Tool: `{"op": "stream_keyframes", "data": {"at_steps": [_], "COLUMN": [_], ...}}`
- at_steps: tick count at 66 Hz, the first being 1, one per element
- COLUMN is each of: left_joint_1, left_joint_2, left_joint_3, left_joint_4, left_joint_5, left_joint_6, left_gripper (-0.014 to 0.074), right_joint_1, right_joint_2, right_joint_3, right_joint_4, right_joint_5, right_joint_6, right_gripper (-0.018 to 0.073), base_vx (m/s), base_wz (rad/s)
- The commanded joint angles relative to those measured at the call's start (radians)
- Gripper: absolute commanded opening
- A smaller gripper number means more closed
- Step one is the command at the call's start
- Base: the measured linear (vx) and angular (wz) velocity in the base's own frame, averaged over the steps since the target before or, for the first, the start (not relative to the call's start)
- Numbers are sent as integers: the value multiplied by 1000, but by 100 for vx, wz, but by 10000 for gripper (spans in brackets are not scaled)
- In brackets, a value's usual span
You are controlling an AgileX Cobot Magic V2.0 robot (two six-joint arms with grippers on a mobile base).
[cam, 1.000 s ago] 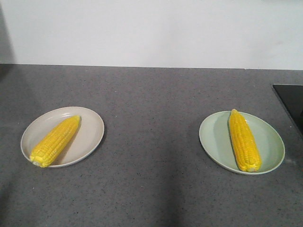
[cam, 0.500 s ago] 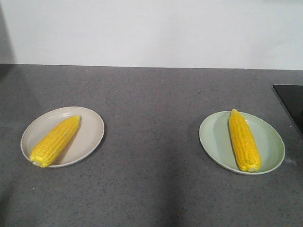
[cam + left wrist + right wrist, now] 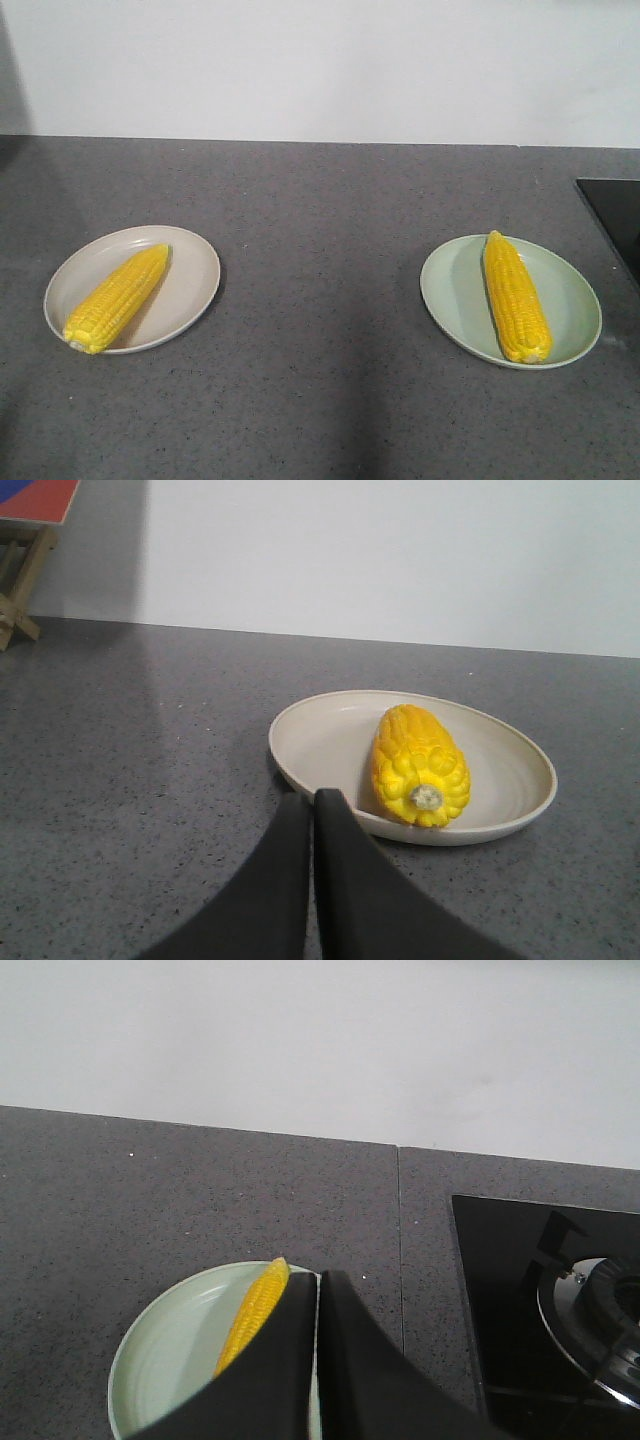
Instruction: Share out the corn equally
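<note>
1. The share looks even. One bright yellow tapered corn cob [image 3: 117, 298] lies slantwise in the round beige plate [image 3: 190, 285] on the left of the speckled dark grey stone counter [image 3: 320, 230]. A second yellow cob [image 3: 516, 296] lies lengthwise in the round pale green plate [image 3: 575, 300] on the right. No loose cob shows in any view, so I judge the step in hand to be pulling away clean rather than another pick.

2. The left gripper [image 3: 313, 802] sits low, well back from the beige plate, its two dark fingers pressed together with nothing between them. From its wrist camera the left cob's blunt stalk end [image 3: 426, 797] faces the fingers. Lift straight up and back first; a long forward drift could nudge the rim and roll the cob.

3. The right gripper [image 3: 317, 1285] is back on the near side, clear of the green plate [image 3: 165, 1350], fingers likewise together and empty, partly hiding that cob [image 3: 255, 1312] from its wrist camera. Keep it back there, so the fingertips do not catch the pointed tip.

4. Steer the right arm away from the black glass hob with its gas burner [image 3: 560, 1300], which lies just beside the green plate.

5. Leave both cobs fully inside their rims, well apart on separate plates.
</note>
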Motion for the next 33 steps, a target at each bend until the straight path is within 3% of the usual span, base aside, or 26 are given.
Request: {"op": "stream_keyframes", "data": {"at_steps": [1,33], "left_joint_1": [1,1], "left_joint_2": [-24,-24], "left_joint_3": [26,24], "left_joint_4": [31,25], "left_joint_5": [-68,-56], "left_joint_6": [-37,-39], "left_gripper": [-6,-6], "right_joint_1": [-1,-1], "right_joint_2": [2,2], "right_joint_3": [-24,-24], "right_joint_4": [-6,-6], "right_joint_5": [-70,-69], "right_joint_6": [0,0], "right_gripper": [-5,-5], "base_vx": [0,0], "base_wz": [0,0]}}
